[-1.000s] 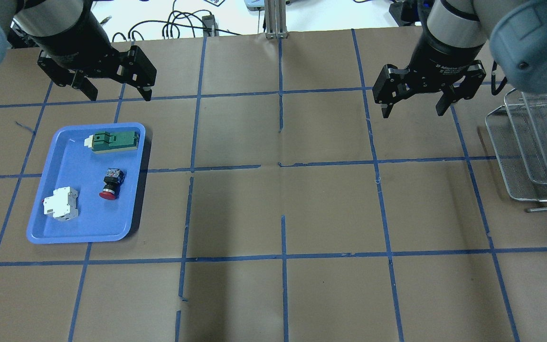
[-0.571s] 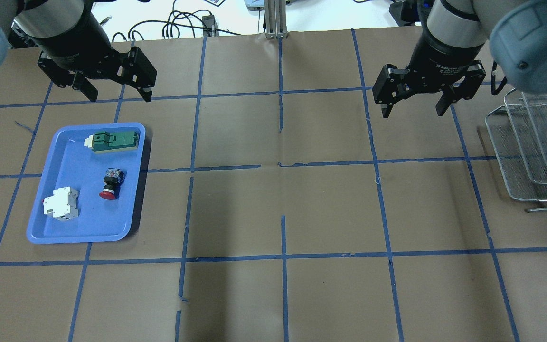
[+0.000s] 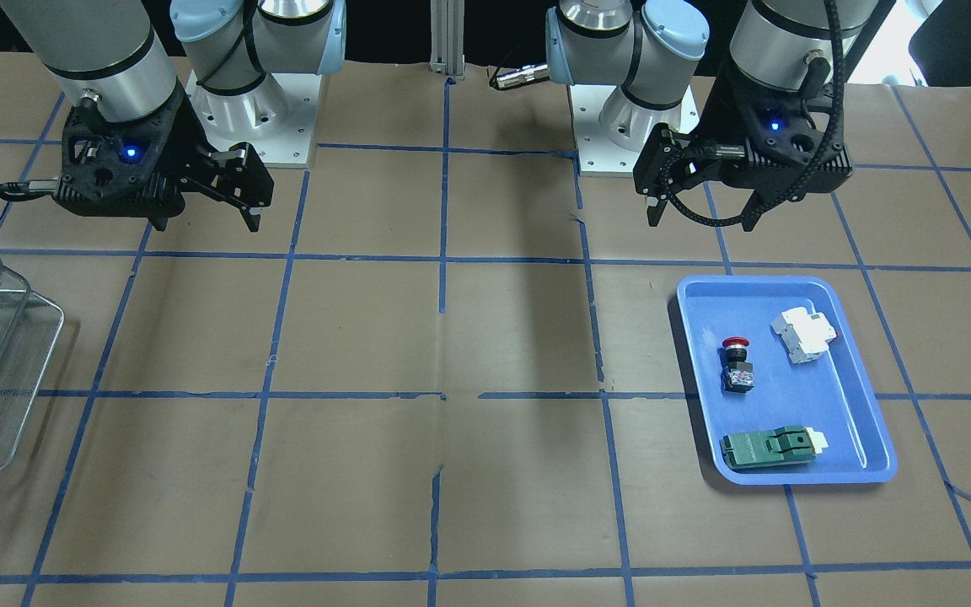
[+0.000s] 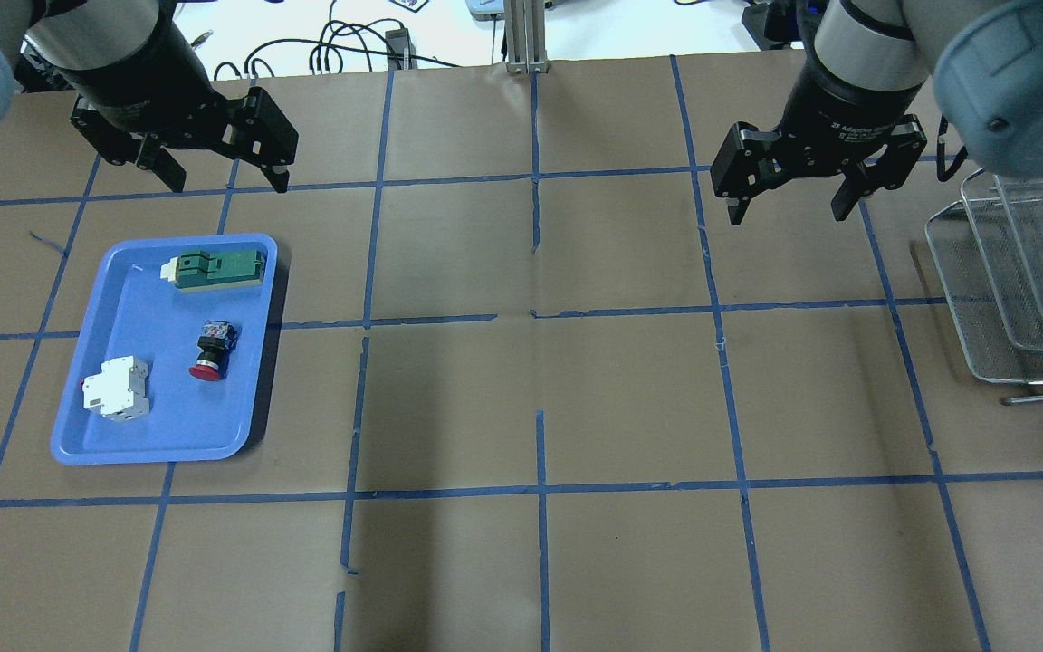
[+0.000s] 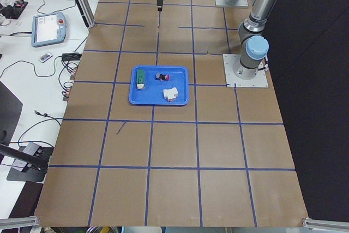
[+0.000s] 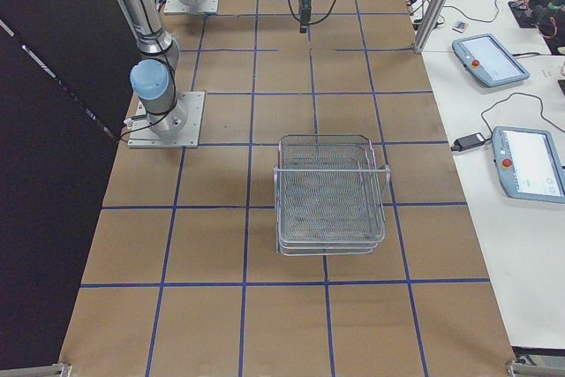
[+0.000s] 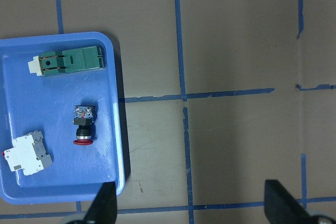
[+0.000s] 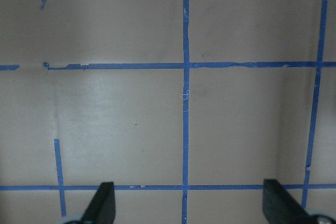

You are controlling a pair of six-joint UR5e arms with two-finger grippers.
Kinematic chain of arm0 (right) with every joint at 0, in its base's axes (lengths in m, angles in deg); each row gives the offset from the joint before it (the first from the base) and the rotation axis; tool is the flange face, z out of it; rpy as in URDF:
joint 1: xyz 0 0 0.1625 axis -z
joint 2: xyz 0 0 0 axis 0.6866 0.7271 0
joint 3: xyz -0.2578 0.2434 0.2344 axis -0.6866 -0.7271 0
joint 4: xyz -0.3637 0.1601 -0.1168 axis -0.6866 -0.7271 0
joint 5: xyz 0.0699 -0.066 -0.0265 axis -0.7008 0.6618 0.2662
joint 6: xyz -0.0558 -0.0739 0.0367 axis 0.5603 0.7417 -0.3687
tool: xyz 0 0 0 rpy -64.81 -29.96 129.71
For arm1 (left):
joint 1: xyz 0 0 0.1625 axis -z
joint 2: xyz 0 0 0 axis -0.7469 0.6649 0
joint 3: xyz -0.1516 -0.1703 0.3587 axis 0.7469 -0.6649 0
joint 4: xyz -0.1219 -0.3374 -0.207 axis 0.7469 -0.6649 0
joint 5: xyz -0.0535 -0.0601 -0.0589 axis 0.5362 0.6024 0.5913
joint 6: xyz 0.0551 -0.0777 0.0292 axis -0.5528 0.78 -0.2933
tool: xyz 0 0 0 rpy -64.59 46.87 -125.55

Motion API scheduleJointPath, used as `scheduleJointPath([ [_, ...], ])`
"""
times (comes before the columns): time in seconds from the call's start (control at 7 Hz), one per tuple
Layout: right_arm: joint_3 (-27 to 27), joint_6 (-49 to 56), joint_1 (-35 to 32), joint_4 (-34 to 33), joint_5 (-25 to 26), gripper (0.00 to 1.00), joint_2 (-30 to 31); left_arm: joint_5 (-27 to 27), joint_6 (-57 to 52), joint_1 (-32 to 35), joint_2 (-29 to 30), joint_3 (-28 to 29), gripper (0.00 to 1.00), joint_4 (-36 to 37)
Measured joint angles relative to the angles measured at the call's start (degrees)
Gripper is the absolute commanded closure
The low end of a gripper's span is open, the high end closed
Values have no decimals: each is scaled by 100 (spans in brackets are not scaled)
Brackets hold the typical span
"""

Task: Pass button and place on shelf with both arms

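Observation:
The button (image 4: 209, 350) lies on its side in the blue tray (image 4: 78, 426), red cap toward the robot; it also shows in the front view (image 3: 737, 365) and the left wrist view (image 7: 84, 125). My left gripper (image 4: 224, 179) is open and empty, high above the table beyond the tray's far end (image 3: 700, 215). My right gripper (image 4: 786, 210) is open and empty over bare table, to the left of the shelf (image 4: 1019, 281). The shelf, a silver wire rack of tiered baskets, stands at the table's right edge (image 6: 328, 192).
The tray also holds a white breaker block (image 4: 116, 388) and a flat green switch (image 4: 215, 269). A vertical aluminium post (image 4: 521, 36) stands at the table's far edge. Brown paper with blue tape lines covers the table.
My left gripper has not moved. The right gripper and the objects have not moved.

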Motion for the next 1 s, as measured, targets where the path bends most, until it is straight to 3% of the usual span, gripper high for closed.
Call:
scheduleJointPath([
  [1.0,0,0,-5,0,0,0,1,36,-570,-264,107,-173,0,-81],
])
